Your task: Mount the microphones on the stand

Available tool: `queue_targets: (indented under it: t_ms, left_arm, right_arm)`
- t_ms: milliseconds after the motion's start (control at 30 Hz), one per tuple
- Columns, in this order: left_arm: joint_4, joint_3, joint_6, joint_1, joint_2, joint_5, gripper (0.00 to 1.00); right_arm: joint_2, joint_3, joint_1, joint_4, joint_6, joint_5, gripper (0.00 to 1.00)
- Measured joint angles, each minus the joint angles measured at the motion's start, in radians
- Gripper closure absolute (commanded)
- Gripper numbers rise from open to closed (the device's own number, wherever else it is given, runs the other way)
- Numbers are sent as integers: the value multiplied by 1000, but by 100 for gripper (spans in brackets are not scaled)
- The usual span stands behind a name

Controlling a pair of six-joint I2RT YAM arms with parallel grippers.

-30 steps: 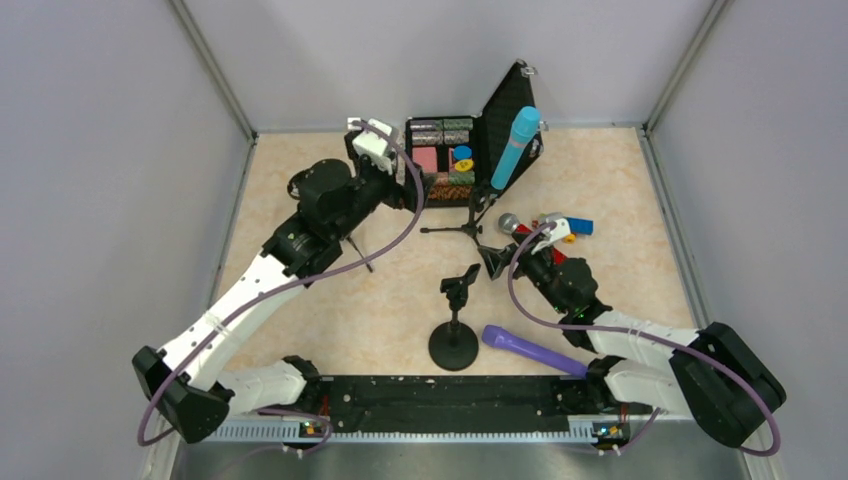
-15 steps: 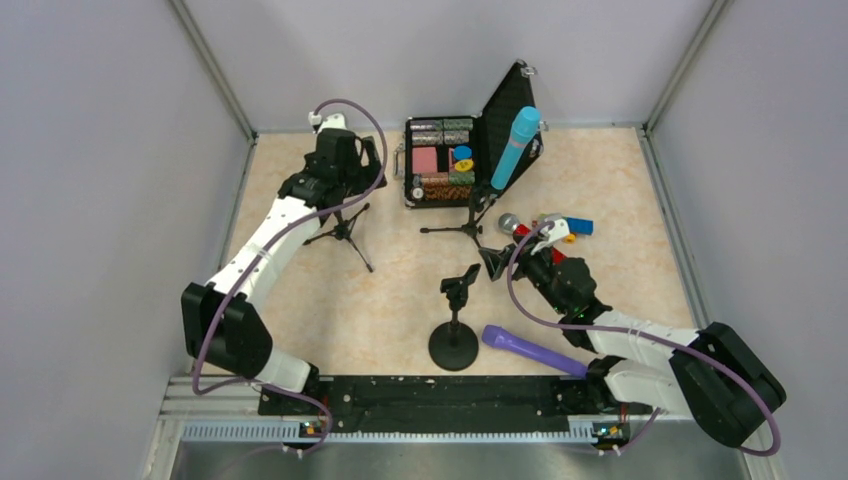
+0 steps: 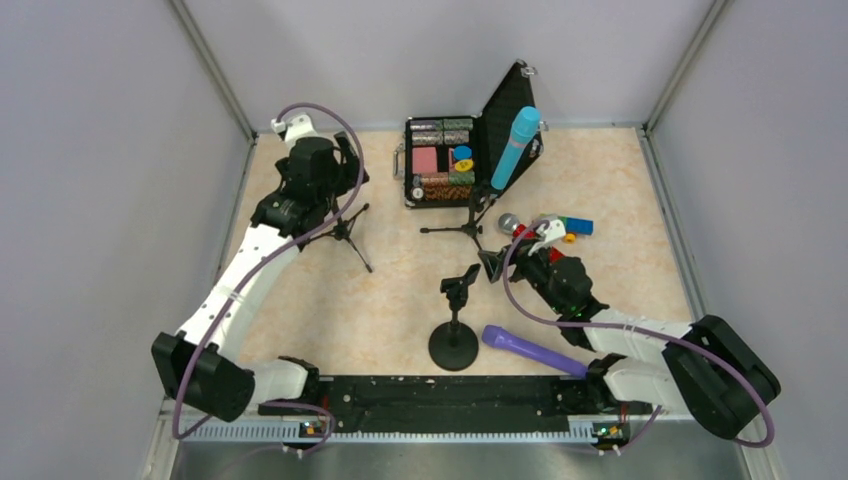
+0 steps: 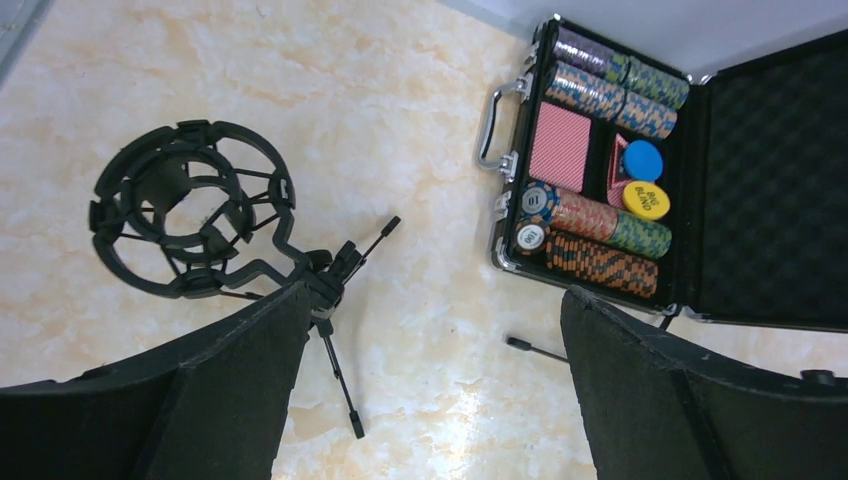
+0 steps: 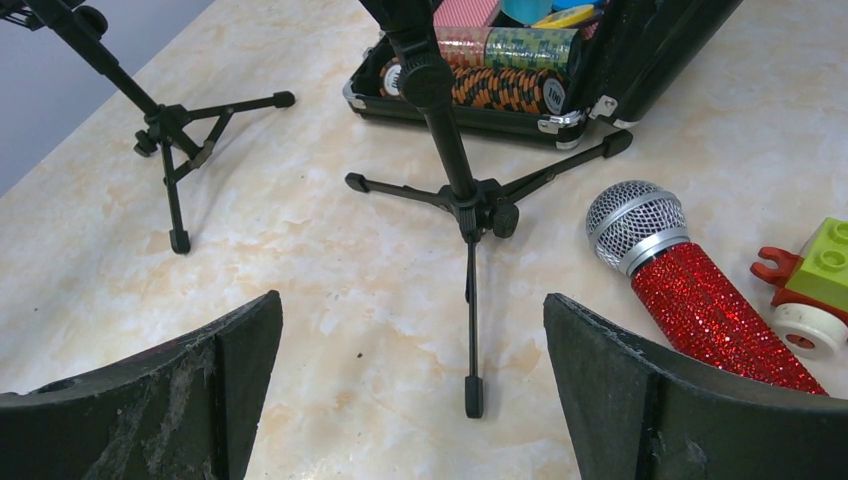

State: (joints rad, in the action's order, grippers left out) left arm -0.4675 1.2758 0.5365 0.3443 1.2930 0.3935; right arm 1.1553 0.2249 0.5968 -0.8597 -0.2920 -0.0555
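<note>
Left fingers [image 4: 225, 400]: spread wide, gripping nothing, suspended over the far left of the counter [image 4: 420, 130], directly above the leg hub of the shock-mount tripod [image 4: 190, 222], whose ring mount tilts away toward the left wall. Right fingers [image 5: 660, 400]: likewise spread wide and gripping nothing, held low over the counter and facing the feet of the central tripod stand [image 5: 470, 200]. Light blue microphone [image 3: 514, 148]: seated at a tilt on top of the central tripod stand, in front of the raised lid of the open chip case [image 3: 445, 160]. Red microphone [image 5: 700, 300]: lying flat on the counter just right of the central tripod stand's feet, silver mesh head toward the stand, ahead of the right-hand finger of the pair and apart from it. Its glittery body runs beside the toy-brick car [image 5: 815, 280]; whether the two touch cannot be told. Purple microphone [image 3: 532, 350]: lying flat near the front edge of the counter, alongside the right arm, one end just beside the round-base stand [image 3: 455, 335]. Round-base stand: upright, centre of the counter, clip at its top, close to the right fingers. Chip case: at the far edge of the counter, with rows of chips and a card deck in its compartments
</note>
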Motion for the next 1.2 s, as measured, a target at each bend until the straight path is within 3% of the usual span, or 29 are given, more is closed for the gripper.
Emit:
queue_targets:
  t_ms: [367, 533, 1200]
  left_arm:
    - [-146, -12, 124, -1, -53, 121, 1]
    - [-167, -72, 162, -26, -42, 109, 1]
    - [-5, -87, 171, -134, 135, -9, 1]
  right_arm:
    - [29, 6, -1, -13, -4, 11, 1]
    - [46, 7, -3, -14, -8, 21, 1]
    - [47, 8, -5, -14, -7, 23, 1]
